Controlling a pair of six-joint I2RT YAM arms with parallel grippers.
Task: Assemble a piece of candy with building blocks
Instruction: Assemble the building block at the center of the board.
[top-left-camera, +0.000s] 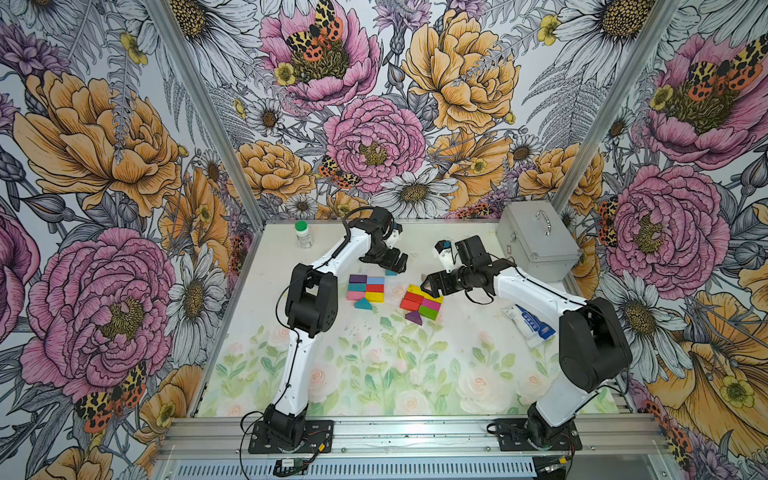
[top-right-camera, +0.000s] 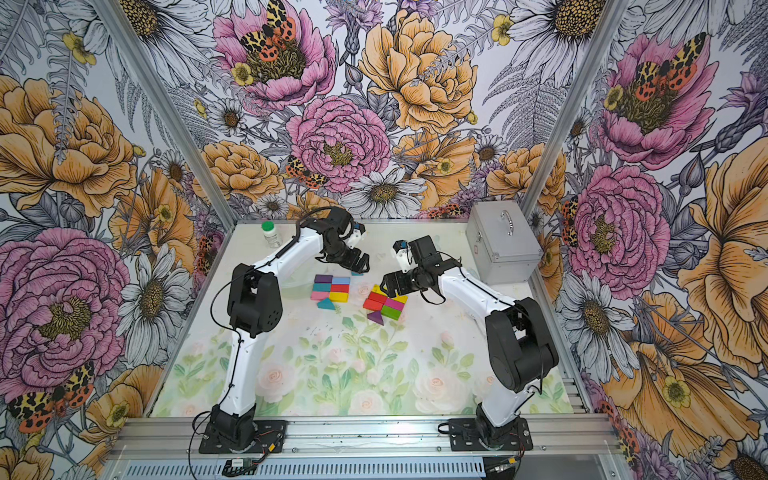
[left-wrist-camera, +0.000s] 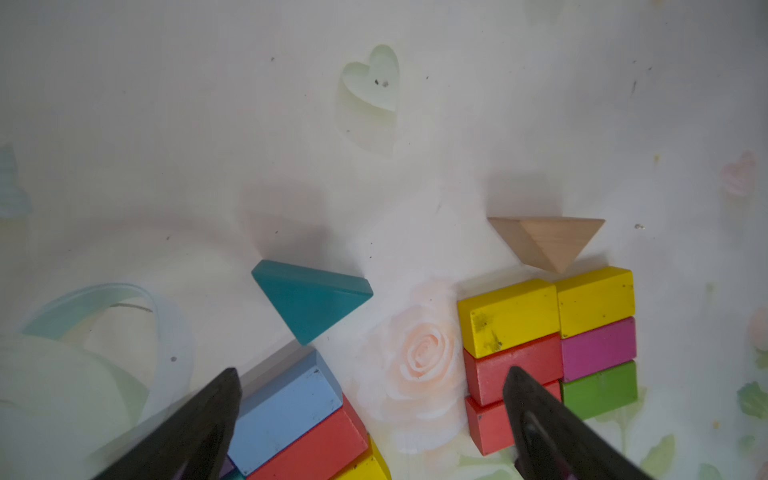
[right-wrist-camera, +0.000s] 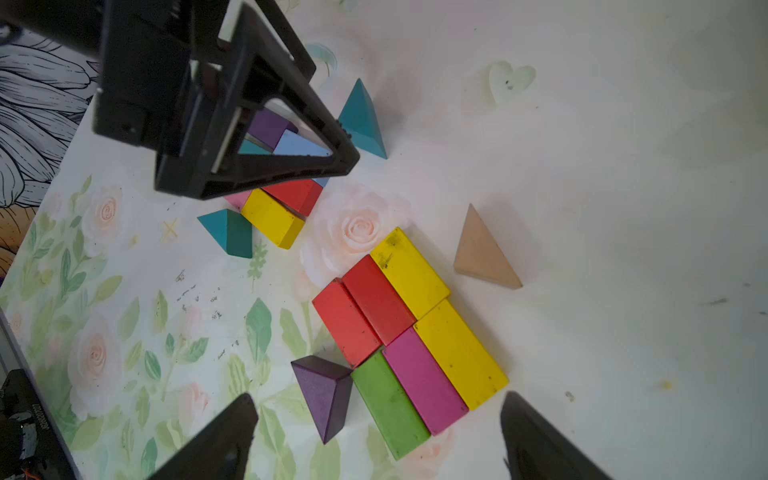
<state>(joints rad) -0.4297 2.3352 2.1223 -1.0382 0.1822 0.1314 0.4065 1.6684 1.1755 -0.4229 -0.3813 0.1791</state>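
Right end effector (right-wrist-camera: 378, 401), wide and empty, hovers over the red-yellow-green brick cluster (right-wrist-camera: 376, 303) on the worktop (right-wrist-camera: 623, 166); tan triangle (right-wrist-camera: 482, 255) just beyond its yellow end, nearer this arm; left end effector (left-wrist-camera: 372, 374) also wide, empty.

Silver case (top-left-camera: 536, 241). Far block cluster (top-left-camera: 366, 287), away from case: purple, light blue, teal, red, pink, yellow bricks, teal triangle (top-left-camera: 363, 304). Near block cluster (top-left-camera: 420, 302), closer to case: two red, two yellow, magenta, green; purple triangle (right-wrist-camera: 324, 395), tan triangle (right-wrist-camera: 482, 253). Mat (top-left-camera: 374, 374) white, pale green leaves, pink roses. Walls (top-left-camera: 104, 166) pink, orange, white flower print. Bottle (top-left-camera: 304, 236) white, green cap. Packet (top-left-camera: 530, 326) blue-and-white. Arms (top-left-camera: 293, 365) white, black joints.
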